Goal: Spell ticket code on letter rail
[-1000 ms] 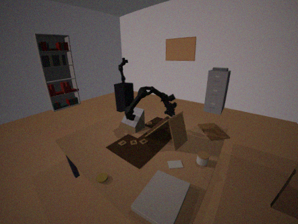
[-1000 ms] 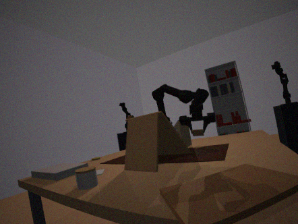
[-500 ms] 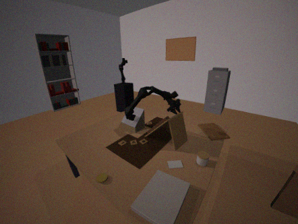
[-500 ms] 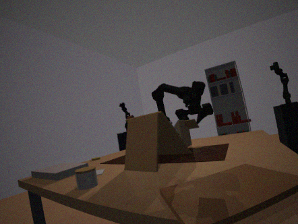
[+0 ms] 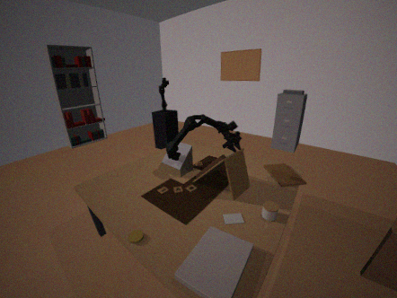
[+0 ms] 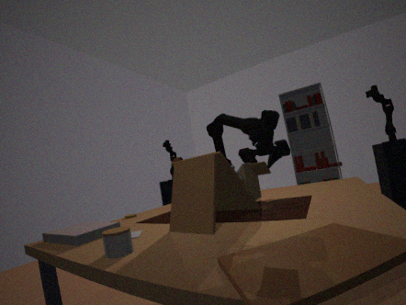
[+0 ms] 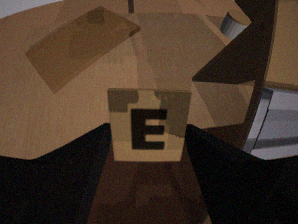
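My gripper (image 5: 233,147) (image 6: 263,161) (image 7: 148,129) is shut on the E tile (image 7: 173,146), which faces the wrist camera upright between the fingers. It is held raised beside the board's tall tan panel (image 5: 238,176) (image 6: 193,195). The sloping board (image 5: 210,171) stands on the dark mat (image 5: 185,212) (image 6: 287,208); its rail and any letters in it cannot be made out. Three loose tiles, one left (image 5: 163,190), one middle (image 5: 178,189) and one right (image 5: 191,188), lie on the mat in front of the board, and a fourth lies behind it. A white card (image 5: 233,218) lies nearby; no print is readable on it.
A grey wedge (image 5: 180,162) stands by the arm's base. A pale flat box (image 5: 217,260) (image 6: 75,233), a lidded jar (image 5: 269,212) (image 6: 118,243) (image 7: 234,26) and a yellow disc (image 5: 136,236) stand on the counter. A flat brown panel (image 5: 286,174) (image 7: 82,47) lies beyond the tall panel.
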You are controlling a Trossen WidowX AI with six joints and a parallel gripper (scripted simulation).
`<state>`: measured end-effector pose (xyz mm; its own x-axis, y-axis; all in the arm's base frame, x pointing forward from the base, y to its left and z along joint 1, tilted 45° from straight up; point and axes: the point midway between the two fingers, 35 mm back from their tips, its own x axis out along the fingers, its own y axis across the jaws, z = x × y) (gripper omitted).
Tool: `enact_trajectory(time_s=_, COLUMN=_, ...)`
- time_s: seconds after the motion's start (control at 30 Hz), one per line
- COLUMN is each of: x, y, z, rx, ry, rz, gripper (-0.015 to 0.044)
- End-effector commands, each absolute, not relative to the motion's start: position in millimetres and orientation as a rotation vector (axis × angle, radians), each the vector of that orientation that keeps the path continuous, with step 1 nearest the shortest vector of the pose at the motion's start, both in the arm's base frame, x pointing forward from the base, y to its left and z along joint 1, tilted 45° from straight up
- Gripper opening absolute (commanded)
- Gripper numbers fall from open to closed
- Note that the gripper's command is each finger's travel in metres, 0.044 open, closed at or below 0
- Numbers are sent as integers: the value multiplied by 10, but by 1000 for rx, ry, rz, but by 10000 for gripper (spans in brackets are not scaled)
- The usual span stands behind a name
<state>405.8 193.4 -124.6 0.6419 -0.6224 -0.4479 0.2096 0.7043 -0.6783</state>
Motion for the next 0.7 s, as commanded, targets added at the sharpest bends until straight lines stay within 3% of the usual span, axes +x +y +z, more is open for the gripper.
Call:
enact_trajectory(time_s=0.0, x=4050, y=1915, z=-1234, rx=-627, ry=724, rz=-515, gripper=0)
enact_trajectory(time_s=0.67, x=4023, y=1853, z=-1191, rx=-627, ry=724, rz=-515, gripper=0)
